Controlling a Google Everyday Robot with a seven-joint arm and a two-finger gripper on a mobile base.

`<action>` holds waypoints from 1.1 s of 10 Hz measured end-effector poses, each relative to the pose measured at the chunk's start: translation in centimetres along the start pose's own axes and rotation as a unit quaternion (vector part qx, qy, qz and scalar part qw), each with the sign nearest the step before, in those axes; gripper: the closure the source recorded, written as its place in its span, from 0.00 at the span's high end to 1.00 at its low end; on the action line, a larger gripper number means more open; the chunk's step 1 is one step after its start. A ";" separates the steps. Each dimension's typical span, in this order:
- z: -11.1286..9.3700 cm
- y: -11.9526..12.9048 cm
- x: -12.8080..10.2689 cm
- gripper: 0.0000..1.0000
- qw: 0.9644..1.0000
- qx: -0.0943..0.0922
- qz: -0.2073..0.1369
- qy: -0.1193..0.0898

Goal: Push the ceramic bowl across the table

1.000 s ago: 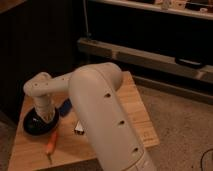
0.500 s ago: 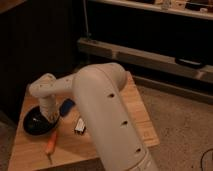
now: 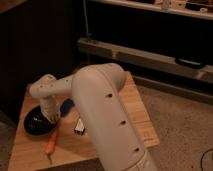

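Observation:
The ceramic bowl (image 3: 34,123), shallow and glossy black, sits near the left edge of the table (image 3: 134,107), a small tan plank top. My white arm reaches from the bottom of the view up and left, then bends down at the wrist. The gripper (image 3: 51,116) hangs at the bowl's right rim, low over or in the bowl. The wrist hides the bowl's far right side.
An orange stick-like object (image 3: 51,145) lies just in front of the bowl. A blue item (image 3: 67,105) lies right of the gripper, and a small white-and-black item (image 3: 79,126) beside my arm. Dark shelving with a metal rail (image 3: 150,55) stands behind the table.
My arm and wrist have shifted slightly to the right over the bowl. The bowl has hardly moved.

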 end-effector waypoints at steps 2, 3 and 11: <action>-0.2 -0.5 0.2 0.00 1.000 0.003 0.007 0.000; -0.3 -1.2 0.4 0.00 1.000 0.007 0.015 0.001; 0.5 -4.2 1.5 0.00 0.998 0.027 0.054 0.024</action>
